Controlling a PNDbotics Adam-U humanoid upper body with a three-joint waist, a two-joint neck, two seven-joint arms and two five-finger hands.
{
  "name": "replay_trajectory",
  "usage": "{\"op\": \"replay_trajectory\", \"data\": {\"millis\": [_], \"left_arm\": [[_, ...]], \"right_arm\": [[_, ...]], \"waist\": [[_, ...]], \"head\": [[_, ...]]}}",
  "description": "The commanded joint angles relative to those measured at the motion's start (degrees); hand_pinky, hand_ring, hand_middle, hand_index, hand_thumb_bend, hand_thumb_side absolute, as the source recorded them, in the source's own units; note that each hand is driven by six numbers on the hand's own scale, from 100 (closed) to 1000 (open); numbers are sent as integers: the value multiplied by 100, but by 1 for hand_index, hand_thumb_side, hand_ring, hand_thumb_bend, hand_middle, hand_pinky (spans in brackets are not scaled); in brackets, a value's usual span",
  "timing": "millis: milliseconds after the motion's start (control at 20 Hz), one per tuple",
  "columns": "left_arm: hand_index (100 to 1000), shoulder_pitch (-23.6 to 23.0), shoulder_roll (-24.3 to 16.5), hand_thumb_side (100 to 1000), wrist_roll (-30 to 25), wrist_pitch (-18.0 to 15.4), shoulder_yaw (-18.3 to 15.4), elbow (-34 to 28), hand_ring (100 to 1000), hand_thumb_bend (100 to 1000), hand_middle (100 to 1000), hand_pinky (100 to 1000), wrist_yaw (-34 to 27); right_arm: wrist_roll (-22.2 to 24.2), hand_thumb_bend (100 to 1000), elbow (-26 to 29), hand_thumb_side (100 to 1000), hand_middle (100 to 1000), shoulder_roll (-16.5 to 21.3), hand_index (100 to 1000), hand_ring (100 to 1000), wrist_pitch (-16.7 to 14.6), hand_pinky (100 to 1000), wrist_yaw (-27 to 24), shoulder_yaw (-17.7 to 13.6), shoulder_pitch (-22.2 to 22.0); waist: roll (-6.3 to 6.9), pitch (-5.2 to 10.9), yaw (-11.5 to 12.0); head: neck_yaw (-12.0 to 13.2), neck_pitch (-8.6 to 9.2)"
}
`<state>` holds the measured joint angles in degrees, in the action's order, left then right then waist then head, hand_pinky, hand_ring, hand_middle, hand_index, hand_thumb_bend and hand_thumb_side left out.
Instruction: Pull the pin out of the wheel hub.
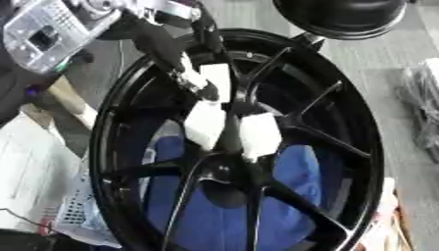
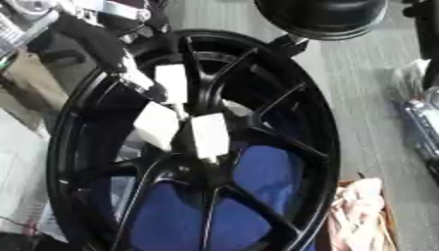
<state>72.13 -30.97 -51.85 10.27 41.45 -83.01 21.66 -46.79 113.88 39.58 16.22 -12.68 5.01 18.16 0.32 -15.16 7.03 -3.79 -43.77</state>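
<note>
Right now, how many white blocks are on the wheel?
3 white blocks: one upper, one lower-left, one lower-right near the hub. Others may be hidden.

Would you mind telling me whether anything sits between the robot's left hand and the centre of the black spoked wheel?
White blocks do: the left hand with dark-tipped fingers already lies on the spokes of the black alloy wheel, just above the hub. I cannot make out the pin.

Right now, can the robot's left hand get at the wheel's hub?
Probably yes: the left hand lies across the spokes, its fingers just above the hub, though white blocks stand between. Pin not discernible.
</note>
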Motion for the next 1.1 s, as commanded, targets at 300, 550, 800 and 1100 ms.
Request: {"op": "replay_trajectory", "data": {"millis": [300,550,800,1100], "left_arm": [[875,65,36,656,-11,-22,-63,117,908,604,828,1000,137],[868,29,80,664,-11,59,-79,216,901,600,819,1000,202],[862,15,175,678,-11,33,-84,471,894,616,810,965,344],[864,-20,281,689,-11,-67,-98,763,884,609,800,943,452]], "right_arm": [[-123,100,71,718,533,68,637,592,62,581,44,-17,50],[-185,100,71,720,534,36,637,592,45,580,37,-26,44],[-233,100,71,720,534,18,636,593,16,580,32,-24,56],[-271,100,71,723,534,-13,636,593,-5,580,28,-27,52]], "waist": [[-27,138,-51],[-27,114,-79],[-18,97,-103],[-12,86,-125]], "head": [[62,-35],[81,-35],[119,-35],[158,-35]]}}
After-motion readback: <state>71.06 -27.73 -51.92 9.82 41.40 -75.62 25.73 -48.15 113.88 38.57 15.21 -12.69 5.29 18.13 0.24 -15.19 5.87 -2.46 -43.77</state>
